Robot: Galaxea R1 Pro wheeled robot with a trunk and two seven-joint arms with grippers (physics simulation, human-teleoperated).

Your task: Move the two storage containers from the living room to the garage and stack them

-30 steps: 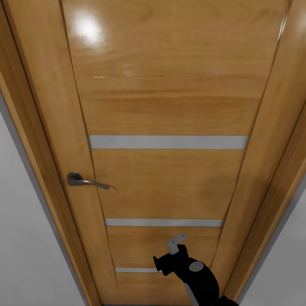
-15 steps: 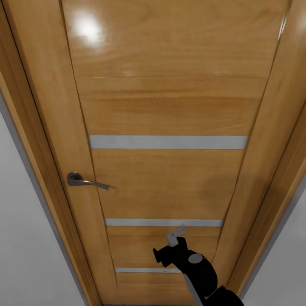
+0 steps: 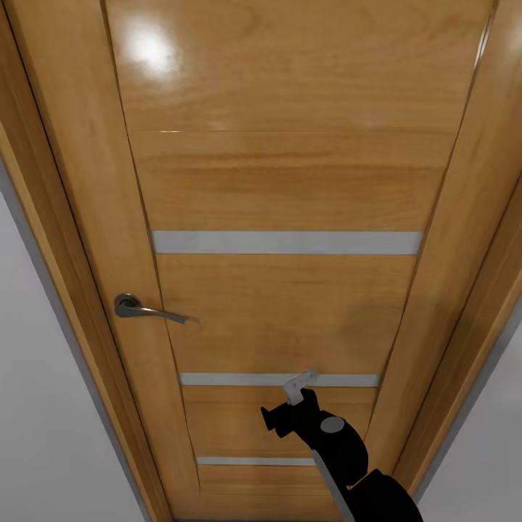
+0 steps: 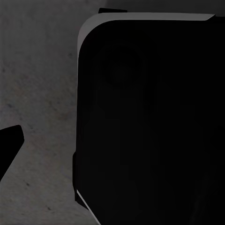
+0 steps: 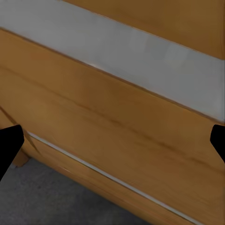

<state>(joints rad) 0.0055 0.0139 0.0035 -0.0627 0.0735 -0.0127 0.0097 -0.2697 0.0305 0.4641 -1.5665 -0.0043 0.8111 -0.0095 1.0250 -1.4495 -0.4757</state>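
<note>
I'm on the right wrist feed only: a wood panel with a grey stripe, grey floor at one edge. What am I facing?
Observer: A wooden door in its frame, and it looks shut. It has three grey stripes in the head view.
Operator: Where's the handle?
Observer: The lever handle is on the door's left side. In the head view it sits above and to the left of your right gripper.
Operator: And my left arm?
Observer: The left wrist view looks down at rough grey floor beside a dark part of the robot. No container is in sight there.
</note>
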